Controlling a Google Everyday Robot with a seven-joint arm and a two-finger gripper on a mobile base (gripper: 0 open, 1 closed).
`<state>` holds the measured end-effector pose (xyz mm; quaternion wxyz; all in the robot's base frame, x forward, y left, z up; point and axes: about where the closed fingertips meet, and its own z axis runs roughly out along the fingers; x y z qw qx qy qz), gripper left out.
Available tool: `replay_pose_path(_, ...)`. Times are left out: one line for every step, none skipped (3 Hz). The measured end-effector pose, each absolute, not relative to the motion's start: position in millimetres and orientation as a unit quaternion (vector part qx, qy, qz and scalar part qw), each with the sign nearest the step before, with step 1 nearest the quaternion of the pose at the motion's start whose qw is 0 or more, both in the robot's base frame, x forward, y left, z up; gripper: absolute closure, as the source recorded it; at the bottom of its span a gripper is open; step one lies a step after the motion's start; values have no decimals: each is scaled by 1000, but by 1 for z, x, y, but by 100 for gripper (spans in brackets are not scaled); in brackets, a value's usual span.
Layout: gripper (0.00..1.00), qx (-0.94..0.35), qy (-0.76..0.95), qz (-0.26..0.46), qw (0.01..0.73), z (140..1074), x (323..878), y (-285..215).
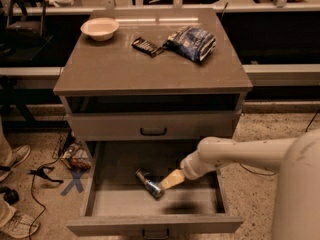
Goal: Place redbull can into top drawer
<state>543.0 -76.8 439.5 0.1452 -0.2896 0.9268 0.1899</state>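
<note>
The redbull can (pixel 149 183) lies on its side on the pale floor of the pulled-out lower drawer (pixel 102 204), left of centre. My gripper (pixel 171 180) is inside the drawer, just right of the can, with its tan fingertips (pixel 173 178) pointing at the can's near end. The gripper is open and holds nothing. My white arm (pixel 235 154) reaches in from the right.
Above the open drawer is a shallower shut drawer with a black bar handle (pixel 153 132). On the cabinet top are a white bowl (pixel 100 28), a dark flat packet (pixel 145 46) and a blue-and-white snack bag (pixel 192 41). Cables and shoes (pixel 17 156) lie on the floor at left.
</note>
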Motion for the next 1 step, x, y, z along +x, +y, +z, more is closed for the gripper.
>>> replay_pose_path(0,-266,940,160,141,465,535,-130)
